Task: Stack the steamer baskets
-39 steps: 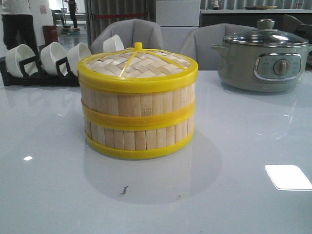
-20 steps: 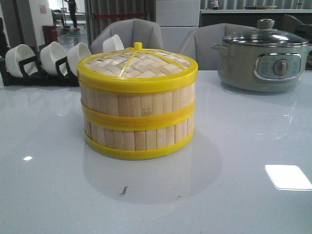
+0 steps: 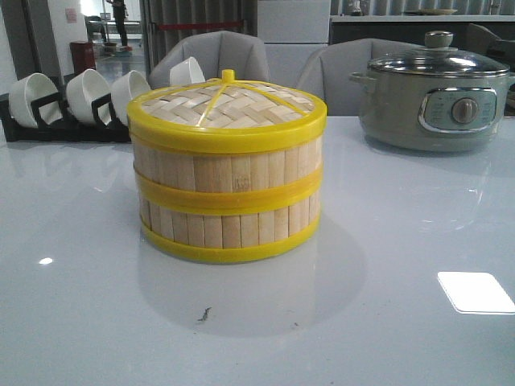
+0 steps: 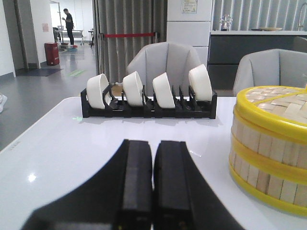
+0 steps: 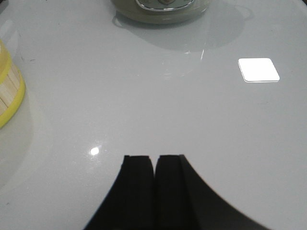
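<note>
Steamer baskets [image 3: 228, 197]: 2 stacked, 1 lid [image 3: 225, 108], 4 bowls [image 4: 163, 90]

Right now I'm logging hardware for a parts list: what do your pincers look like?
Both look alike: the left pincer and the right pincer each have two matte black, flat-faced rectangular fingers widening into curved black bases. No cables, markings or labels show.

Both grippers are just closed up, nothing between the jaws: left gripper [image 4: 152, 182] fingers pressed together, right gripper [image 5: 155, 187] same deal, black pads touching, neither holding anything
</note>
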{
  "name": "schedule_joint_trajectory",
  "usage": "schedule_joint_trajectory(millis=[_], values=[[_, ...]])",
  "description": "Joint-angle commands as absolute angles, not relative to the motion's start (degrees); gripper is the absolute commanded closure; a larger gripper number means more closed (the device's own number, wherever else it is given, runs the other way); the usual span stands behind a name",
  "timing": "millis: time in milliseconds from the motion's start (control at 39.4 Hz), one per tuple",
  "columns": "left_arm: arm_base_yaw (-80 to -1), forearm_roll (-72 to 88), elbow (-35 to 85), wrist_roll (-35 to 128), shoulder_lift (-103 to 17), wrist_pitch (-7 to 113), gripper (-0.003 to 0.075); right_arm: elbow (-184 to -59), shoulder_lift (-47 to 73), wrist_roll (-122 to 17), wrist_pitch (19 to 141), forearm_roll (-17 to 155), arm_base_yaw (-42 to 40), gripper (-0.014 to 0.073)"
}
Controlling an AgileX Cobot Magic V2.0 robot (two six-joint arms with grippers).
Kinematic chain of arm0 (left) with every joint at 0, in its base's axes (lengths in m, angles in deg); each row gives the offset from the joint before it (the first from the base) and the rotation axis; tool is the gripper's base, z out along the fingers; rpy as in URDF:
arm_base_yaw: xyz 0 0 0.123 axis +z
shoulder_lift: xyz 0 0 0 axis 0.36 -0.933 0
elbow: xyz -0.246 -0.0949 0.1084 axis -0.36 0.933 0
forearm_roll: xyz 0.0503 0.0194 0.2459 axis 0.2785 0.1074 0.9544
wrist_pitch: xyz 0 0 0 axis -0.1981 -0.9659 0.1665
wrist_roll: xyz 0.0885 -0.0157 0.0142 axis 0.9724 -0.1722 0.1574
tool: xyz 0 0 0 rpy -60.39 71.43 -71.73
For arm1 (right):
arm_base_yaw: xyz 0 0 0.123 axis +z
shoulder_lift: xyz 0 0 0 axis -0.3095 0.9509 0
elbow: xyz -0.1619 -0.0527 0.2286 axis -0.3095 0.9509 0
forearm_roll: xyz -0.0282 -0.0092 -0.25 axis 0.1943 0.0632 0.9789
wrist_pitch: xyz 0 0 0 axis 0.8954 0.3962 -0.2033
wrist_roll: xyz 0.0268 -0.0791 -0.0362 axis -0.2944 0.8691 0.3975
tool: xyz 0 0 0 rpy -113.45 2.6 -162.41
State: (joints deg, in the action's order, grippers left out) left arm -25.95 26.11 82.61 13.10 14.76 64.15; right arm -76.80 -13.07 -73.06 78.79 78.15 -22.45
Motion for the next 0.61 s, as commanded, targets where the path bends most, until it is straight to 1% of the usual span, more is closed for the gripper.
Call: schedule_joint_trajectory(millis=[0, 178, 584], values=[[-25.9, 28.7, 82.7, 13.2, 15.5, 69.5, 0.0633, -78.4, -13.1, -72.9, 74.5, 77.8, -22.8, 0.0543], [-25.9, 31.2, 82.7, 13.2, 15.5, 72.3, 0.0633, -78.4, -13.1, -72.9, 74.5, 77.8, -22.8, 0.0543], [-25.9, 32.8, 82.7, 13.0, 15.5, 72.5, 0.0633, -78.4, -13.1, -72.9, 74.5, 77.8, -22.8, 0.0543]])
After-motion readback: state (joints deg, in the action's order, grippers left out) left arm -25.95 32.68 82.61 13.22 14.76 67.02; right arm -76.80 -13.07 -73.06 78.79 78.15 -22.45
